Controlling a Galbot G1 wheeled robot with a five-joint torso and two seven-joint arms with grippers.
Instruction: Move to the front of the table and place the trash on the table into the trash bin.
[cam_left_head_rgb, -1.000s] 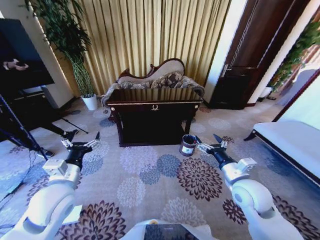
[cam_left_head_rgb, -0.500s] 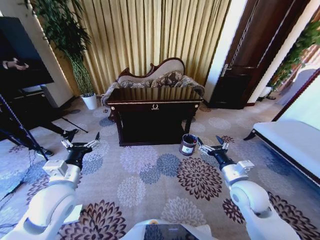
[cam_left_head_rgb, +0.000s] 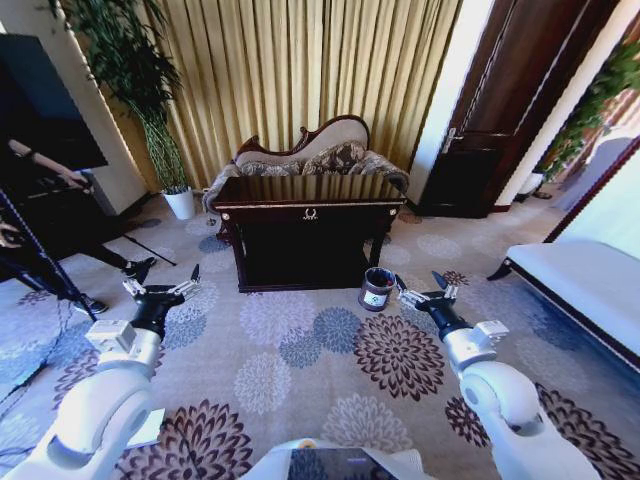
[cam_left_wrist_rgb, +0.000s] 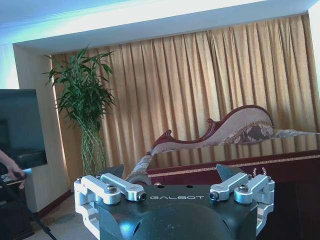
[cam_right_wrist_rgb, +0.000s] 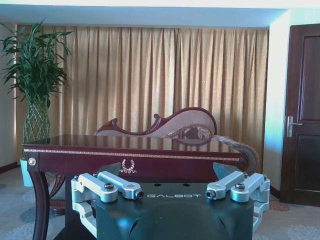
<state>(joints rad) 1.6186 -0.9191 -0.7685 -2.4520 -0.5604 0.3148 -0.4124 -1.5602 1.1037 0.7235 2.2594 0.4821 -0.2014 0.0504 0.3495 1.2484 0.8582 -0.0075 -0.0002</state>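
Bright daylight, fisheye-warped edges

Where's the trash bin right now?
In the head view, the trash bin stands on the carpet by the table's front right corner, beyond and well below the right gripper.

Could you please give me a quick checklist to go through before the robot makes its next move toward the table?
1. Table ahead of the robot, centred in the head view: ok.
2. Robot already at the table's front: not ok, open carpet lies between.
3. Trash bin located, upright on the carpet by the table's right front corner: ok.
4. Trash visible on the tabletop: not ok, the glossy top shows only reflections.
5. Left gripper open and empty, held higher than the tabletop: ok.
6. Right gripper open and empty, well above the bin and short of it: ok.
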